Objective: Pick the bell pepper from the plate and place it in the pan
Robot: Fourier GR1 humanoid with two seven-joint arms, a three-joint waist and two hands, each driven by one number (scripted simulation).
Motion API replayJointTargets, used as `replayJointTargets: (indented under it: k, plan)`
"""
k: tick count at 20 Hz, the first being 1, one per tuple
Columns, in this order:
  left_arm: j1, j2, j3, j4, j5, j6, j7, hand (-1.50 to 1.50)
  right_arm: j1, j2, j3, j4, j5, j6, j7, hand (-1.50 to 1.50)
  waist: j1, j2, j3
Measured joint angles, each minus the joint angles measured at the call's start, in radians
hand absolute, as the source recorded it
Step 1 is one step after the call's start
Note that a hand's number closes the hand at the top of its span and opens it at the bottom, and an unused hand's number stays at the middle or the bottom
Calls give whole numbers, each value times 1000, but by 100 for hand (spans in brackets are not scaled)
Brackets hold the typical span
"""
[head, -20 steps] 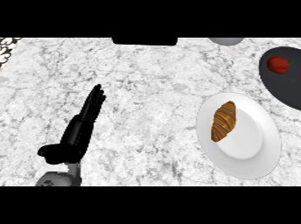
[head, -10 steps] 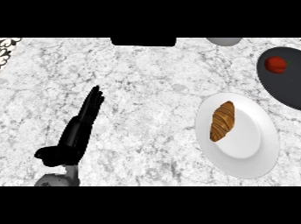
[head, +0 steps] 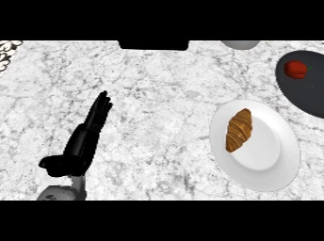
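Already we see the red bell pepper (head: 297,69) lying in the dark pan (head: 318,94) (croissant (head: 238,130) alone on the plate (head: 262,160)); our left hand (head: 85,136) rests straight-fingered, holding nothing.

The plate (head: 272,162) lies at the lower right of the frame with a croissant (head: 238,130) on it; the pan (head: 318,89) sits at the upper right, holding the bell pepper (head: 296,69); the left hand (head: 85,139) lies at the lower left.

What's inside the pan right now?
One red bell pepper lies in the dark pan, near its upper left. The rest of the pan's floor is bare; its right edge runs out of view, so that part is unseen.
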Motion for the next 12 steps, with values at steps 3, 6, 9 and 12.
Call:
replayJointTargets:
  k: [3,6,9,12]
  plan:
    - [3,-6,-4,-4,-4,5,7,0,11,-11,10,-1,3,-6,-4,-150,1,0,0]
    - [-6,-10,-6,-6,-7,8,19,0,19,-20,19,-2,5,-11,-9,-150,1,-1,0]
    - [-7,-16,-10,-1,-10,11,15,0,18,-17,32,-8,10,-29,-22,-150,2,-1,0]
    - [4,-8,-7,-12,-5,2,18,0,19,-21,38,-13,11,-56,-39,-150,4,-1,0]
